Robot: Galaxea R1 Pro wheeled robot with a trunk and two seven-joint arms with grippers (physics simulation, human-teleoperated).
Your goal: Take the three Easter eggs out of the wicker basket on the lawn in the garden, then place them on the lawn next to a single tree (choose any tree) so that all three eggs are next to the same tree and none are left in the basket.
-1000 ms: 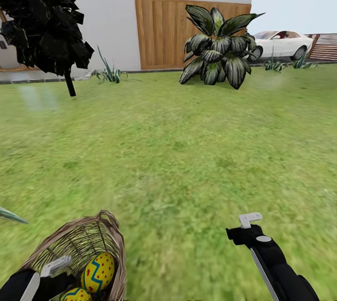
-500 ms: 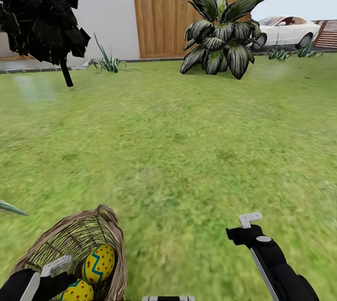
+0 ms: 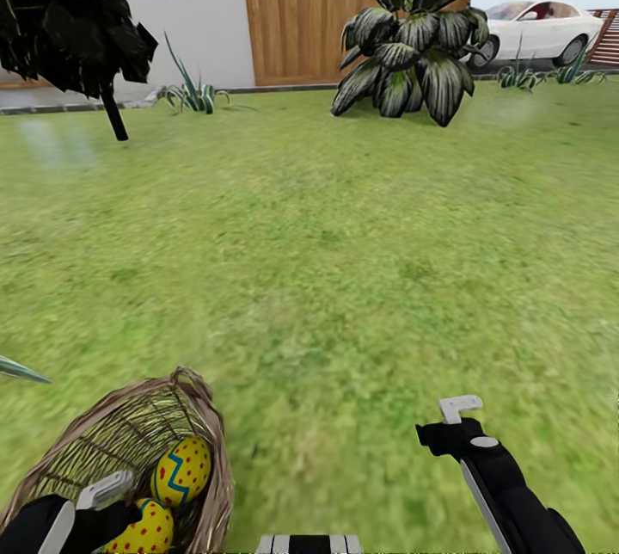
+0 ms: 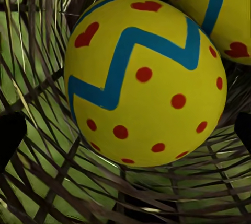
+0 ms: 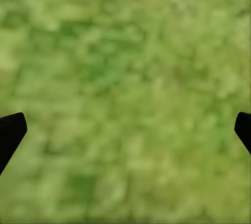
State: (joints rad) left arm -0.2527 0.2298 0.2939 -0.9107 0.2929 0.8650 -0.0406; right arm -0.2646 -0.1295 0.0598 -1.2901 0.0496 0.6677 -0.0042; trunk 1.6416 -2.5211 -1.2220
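Note:
The wicker basket lies tipped on the lawn at the lower left of the head view, its mouth facing me. Two Easter eggs show inside it, one upper and one lower. In the left wrist view, one egg is close up and another sits behind it. My left gripper reaches into the basket, open, its dark fingertips wide on either side of the near egg. My right gripper hangs open over bare grass. The tree is in view.
A dark leafy tree on a short stem stands at the far left. A big striped-leaf plant grows before the wooden wall. A spiky plant and a white car lie beyond. Open grass stretches ahead.
The whole view has shifted, so house, plants and car sit higher in the picture. More of the lower egg shows. Both arms keep their places in the picture.

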